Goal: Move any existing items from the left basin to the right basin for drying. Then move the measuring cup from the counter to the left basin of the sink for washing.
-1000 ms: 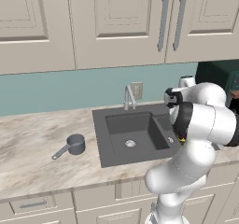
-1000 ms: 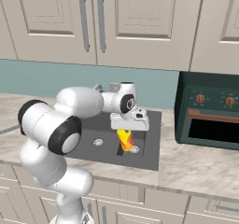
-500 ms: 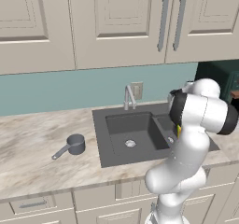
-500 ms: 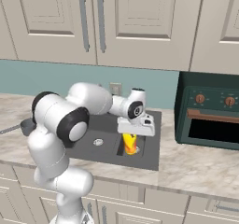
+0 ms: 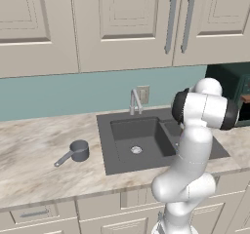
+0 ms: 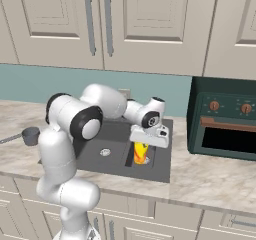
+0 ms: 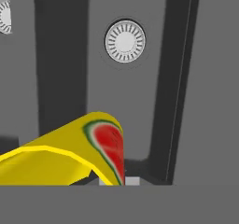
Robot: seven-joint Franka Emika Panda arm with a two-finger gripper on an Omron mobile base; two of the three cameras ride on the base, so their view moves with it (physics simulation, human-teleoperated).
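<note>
right basin [image 7: 126,78] floor bare, drain [image 7: 125,41] unobstructed

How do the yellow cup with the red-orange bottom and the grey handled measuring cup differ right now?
The yellow tapered cup hangs from the gripper over the narrower right basin; the dark grey metal measuring cup sits free on the marbled counter. The yellow one has no handle; the grey one has a long thin one.

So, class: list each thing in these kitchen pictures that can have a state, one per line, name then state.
gripper: shut on the yellow cup, above the right basin.
yellow cup: held, hanging over the right basin.
measuring cup: upright on the counter, untouched.
left basin: nothing in it, drain bare.
right basin: drain bare.
faucet: no water running.
wall cabinets: doors closed.
</note>
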